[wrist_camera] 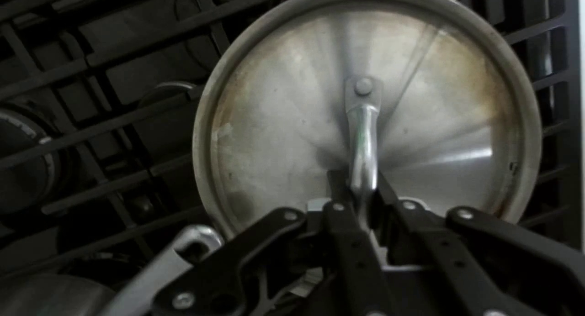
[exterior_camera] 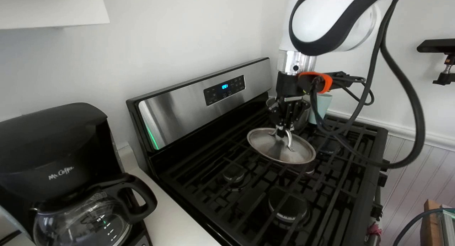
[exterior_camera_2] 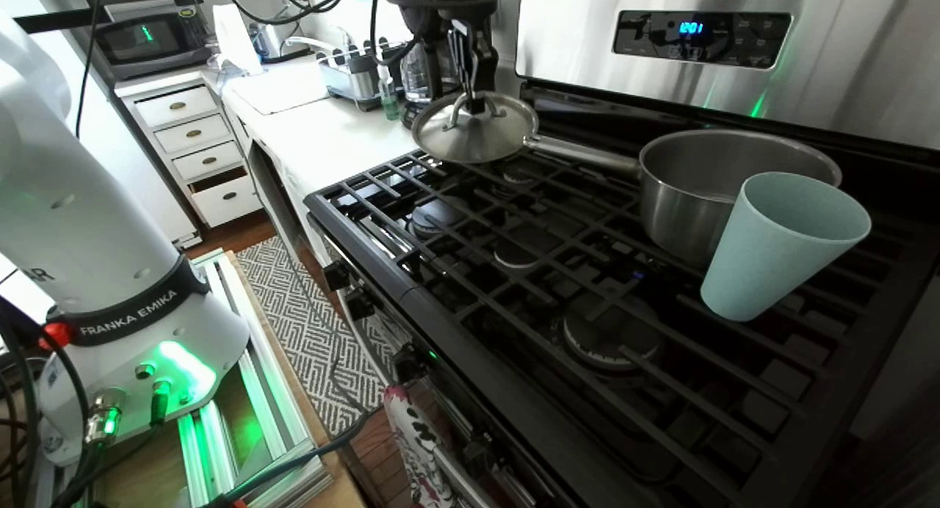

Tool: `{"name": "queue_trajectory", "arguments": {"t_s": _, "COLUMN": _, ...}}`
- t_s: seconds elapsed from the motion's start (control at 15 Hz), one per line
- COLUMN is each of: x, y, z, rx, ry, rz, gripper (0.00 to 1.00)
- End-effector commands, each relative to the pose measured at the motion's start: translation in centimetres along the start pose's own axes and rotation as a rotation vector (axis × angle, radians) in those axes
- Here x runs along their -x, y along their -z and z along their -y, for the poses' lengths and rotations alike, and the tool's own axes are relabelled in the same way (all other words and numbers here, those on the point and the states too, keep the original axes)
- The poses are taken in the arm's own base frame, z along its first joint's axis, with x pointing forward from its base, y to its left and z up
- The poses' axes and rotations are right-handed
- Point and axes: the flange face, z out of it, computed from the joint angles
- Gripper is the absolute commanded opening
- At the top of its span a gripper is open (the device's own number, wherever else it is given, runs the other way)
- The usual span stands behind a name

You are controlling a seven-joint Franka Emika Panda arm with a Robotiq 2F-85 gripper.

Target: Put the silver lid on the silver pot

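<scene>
The silver lid (exterior_camera: 270,149) is a round metal disc with an arched handle. My gripper (exterior_camera: 285,129) is shut on that handle and holds the lid above the stove grates, slightly tilted. The lid (exterior_camera_2: 477,142) and gripper (exterior_camera_2: 474,106) also show in another exterior view. In the wrist view the fingers (wrist_camera: 363,186) stand on both sides of the handle, with the lid (wrist_camera: 283,124) beyond them. The silver pot (exterior_camera_2: 679,218) stands uncovered at the back of the stove, its long handle pointing toward the lid. Part of the pot (wrist_camera: 50,295) shows in the wrist view.
A pale blue-green cup (exterior_camera_2: 778,251) stands close beside the pot, partly in front of it. The stove's back panel (exterior_camera: 177,121) rises behind the grates. A coffee maker (exterior_camera: 53,146) stands on the counter beside the stove. Cables hang from the arm.
</scene>
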Motion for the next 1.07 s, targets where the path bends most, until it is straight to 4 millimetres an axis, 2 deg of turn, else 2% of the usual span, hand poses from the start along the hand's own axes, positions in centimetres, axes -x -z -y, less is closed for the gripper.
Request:
{"name": "queue_trajectory", "arguments": {"t_s": 0.0, "x": 0.1, "y": 5.7, "z": 0.2, "rx": -0.075, "ry": 0.177, "rz": -0.067, "gripper": 0.04}}
{"name": "queue_trajectory", "arguments": {"t_s": 0.2, "x": 0.1, "y": 9.2, "z": -0.4, "rx": -0.115, "ry": 0.252, "rz": -0.130, "gripper": 0.04}}
{"name": "queue_trajectory", "arguments": {"t_s": 0.27, "x": -0.1, "y": 10.2, "z": -1.1, "rx": -0.102, "ry": 0.225, "rz": -0.144, "gripper": 0.04}}
{"name": "queue_trajectory", "arguments": {"t_s": 0.4, "x": -0.8, "y": 11.6, "z": -3.1, "rx": -0.077, "ry": 0.128, "rz": -0.159, "gripper": 0.04}}
{"name": "queue_trajectory", "arguments": {"t_s": 0.6, "x": -2.8, "y": 12.6, "z": -7.5, "rx": -0.071, "ry": 0.016, "rz": -0.165, "gripper": 0.04}}
{"name": "queue_trajectory", "arguments": {"t_s": 0.67, "x": -1.6, "y": 11.7, "z": -5.5, "rx": -0.085, "ry": 0.077, "rz": -0.179, "gripper": 0.04}}
{"name": "queue_trajectory", "arguments": {"t_s": 0.73, "x": -1.8, "y": 11.9, "z": -6.4, "rx": -0.085, "ry": 0.064, "rz": -0.181, "gripper": 0.15}}
{"name": "queue_trajectory", "arguments": {"t_s": 0.87, "x": -1.8, "y": 11.6, "z": -6.3, "rx": -0.085, "ry": 0.066, "rz": -0.175, "gripper": 0.15}}
{"name": "queue_trajectory", "arguments": {"t_s": 0.93, "x": -1.8, "y": 11.5, "z": -6.0, "rx": -0.085, "ry": 0.073, "rz": -0.173, "gripper": 0.04}}
{"name": "queue_trajectory", "arguments": {"t_s": 1.0, "x": -2.7, "y": 11.5, "z": -6.3, "rx": -0.091, "ry": 0.032, "rz": -0.188, "gripper": 0.04}}
